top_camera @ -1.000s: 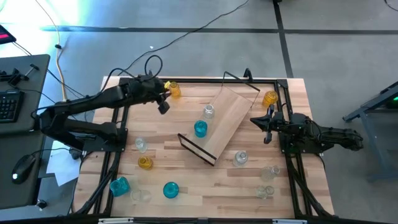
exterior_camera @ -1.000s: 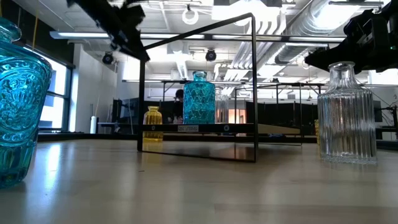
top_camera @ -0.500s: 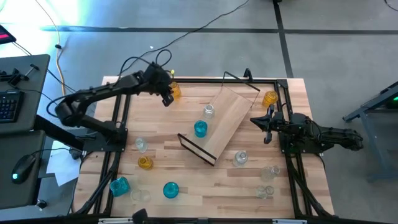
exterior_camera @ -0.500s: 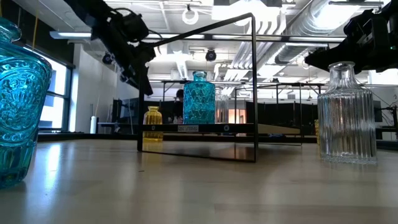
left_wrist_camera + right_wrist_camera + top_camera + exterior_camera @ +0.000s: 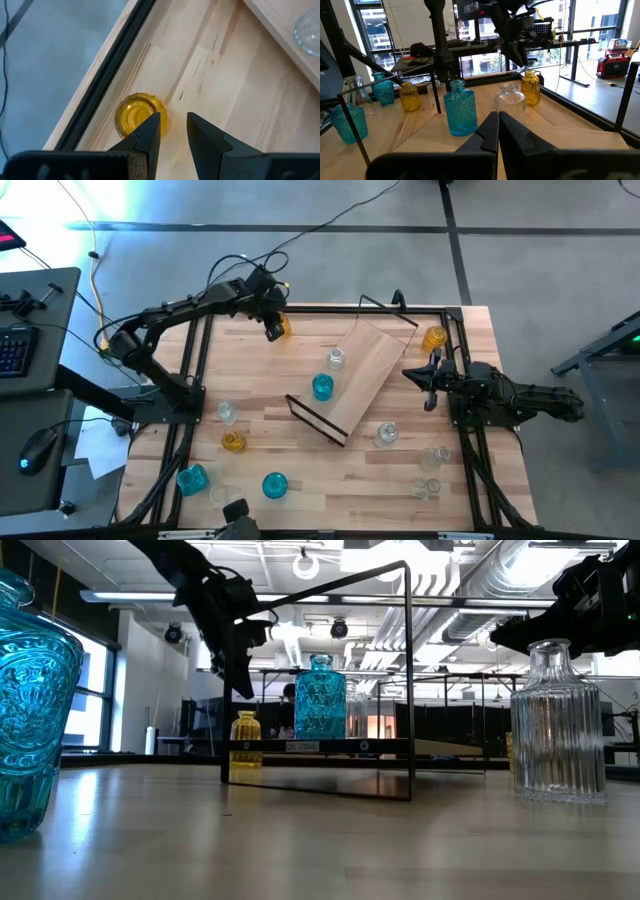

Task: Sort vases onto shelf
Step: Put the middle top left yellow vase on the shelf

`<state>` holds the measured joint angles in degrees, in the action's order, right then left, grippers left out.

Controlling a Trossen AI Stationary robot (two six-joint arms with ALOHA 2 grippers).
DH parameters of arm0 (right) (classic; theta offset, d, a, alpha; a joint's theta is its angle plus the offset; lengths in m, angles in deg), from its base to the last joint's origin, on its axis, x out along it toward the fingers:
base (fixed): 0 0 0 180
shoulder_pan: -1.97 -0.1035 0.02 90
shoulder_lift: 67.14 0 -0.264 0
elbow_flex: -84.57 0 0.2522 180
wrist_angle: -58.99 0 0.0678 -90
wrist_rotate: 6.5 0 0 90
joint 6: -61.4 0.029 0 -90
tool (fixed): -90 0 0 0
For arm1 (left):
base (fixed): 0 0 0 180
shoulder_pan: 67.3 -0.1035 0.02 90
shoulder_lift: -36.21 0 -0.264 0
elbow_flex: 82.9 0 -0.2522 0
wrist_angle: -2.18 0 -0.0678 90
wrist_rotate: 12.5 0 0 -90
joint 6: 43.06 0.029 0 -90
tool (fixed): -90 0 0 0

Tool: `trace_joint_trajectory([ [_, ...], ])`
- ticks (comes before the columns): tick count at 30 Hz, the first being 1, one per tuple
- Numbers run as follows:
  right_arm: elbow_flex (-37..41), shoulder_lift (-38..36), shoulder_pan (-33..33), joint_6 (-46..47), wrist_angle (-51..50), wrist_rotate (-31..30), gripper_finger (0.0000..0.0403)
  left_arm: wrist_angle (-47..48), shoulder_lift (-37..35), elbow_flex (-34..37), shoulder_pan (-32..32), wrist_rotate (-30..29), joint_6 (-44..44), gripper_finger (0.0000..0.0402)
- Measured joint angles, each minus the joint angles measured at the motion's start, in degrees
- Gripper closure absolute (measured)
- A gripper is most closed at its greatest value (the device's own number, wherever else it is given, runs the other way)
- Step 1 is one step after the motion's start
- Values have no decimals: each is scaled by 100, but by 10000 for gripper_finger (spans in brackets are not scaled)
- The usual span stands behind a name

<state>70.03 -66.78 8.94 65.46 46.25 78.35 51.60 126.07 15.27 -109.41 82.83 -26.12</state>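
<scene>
Wooden tabletop; grey floor, black keyboard, computer mouse, loose cables

Grey floor; windows; ceiling ducts, probably.

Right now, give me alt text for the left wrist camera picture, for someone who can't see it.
Looking down past the left gripper, its two dark fingers slightly apart just above an amber-yellow vase seen from the top. The vase stands on the light wooden tabletop beside its black rail; grey floor lies beyond.

Teal vase, low view, left edge: cropped; amber vase, high view: partly hidden behind left gripper.
</scene>
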Motion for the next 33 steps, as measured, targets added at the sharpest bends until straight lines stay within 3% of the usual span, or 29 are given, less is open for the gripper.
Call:
trace_joint_trajectory([
  [16, -2, 0, 0, 0, 0, -2, 402, 58, 320, -66, -256, -95, 465, 314],
  [33, -1, 0, 2, 0, 0, 0, 402, -5, 627, -82, -161, 190, 121, 314],
])
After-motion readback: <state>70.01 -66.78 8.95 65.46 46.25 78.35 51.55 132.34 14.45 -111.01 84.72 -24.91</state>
